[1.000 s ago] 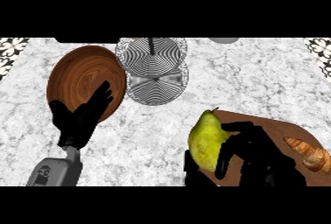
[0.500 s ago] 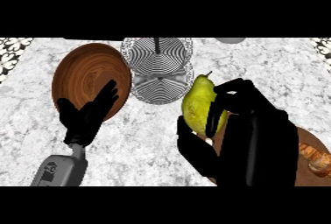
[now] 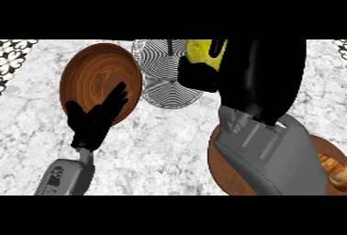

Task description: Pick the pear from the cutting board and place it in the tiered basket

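The right robot hand (image 3: pixel 234 69) is clamped on the pear (image 3: pixel 200 50), fingers and thumb curled around it and hiding most of it. It holds the fruit up beside the wire basket (image 3: pixel 163 73), probably so it can be lowered into a tier. The cutting board (image 3: pixel 227 176) lies under the right forearm with a bread roll (image 3: pixel 333 166) at its edge. The left robot hand (image 3: pixel 95 119) rests with straight, spread fingers over the rim of the wooden bowl (image 3: pixel 98 75), out of the way, above the marble surface (image 3: pixel 169 147).
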Robot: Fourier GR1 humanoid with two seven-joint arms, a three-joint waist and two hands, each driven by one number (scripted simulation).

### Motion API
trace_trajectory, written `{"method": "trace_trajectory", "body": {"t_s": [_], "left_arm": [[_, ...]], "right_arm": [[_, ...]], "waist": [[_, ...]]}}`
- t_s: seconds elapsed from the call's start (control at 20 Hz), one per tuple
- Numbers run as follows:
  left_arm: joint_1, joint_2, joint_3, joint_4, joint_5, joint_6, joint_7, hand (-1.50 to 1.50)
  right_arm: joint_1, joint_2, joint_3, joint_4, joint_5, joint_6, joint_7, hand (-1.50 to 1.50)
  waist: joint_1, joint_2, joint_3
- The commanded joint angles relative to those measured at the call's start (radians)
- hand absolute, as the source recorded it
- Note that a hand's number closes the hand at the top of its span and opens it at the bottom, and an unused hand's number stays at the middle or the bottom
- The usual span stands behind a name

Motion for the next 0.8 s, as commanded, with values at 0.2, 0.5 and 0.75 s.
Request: {"method": "trace_trajectory", "body": {"t_s": [0.2,0.5,0.75], "left_arm": [[-0.056,-0.011,0.011,0.009,0.007,0.005,0.029,0.00],[-0.031,-0.014,-0.007,-0.003,-0.016,0.007,0.014,0.00],[-0.068,-0.029,-0.018,0.000,-0.024,0.015,0.028,0.00]], "right_arm": [[-0.290,0.010,-0.136,0.425,-0.084,-0.170,0.137,1.50],[-0.322,0.010,-0.208,0.673,-0.121,-0.371,0.024,1.50],[-0.313,0.010,-0.296,0.692,-0.218,-0.625,-0.081,1.50]], "waist": [[0.017,0.010,0.002],[0.021,0.013,0.003],[0.049,0.024,0.005]]}}
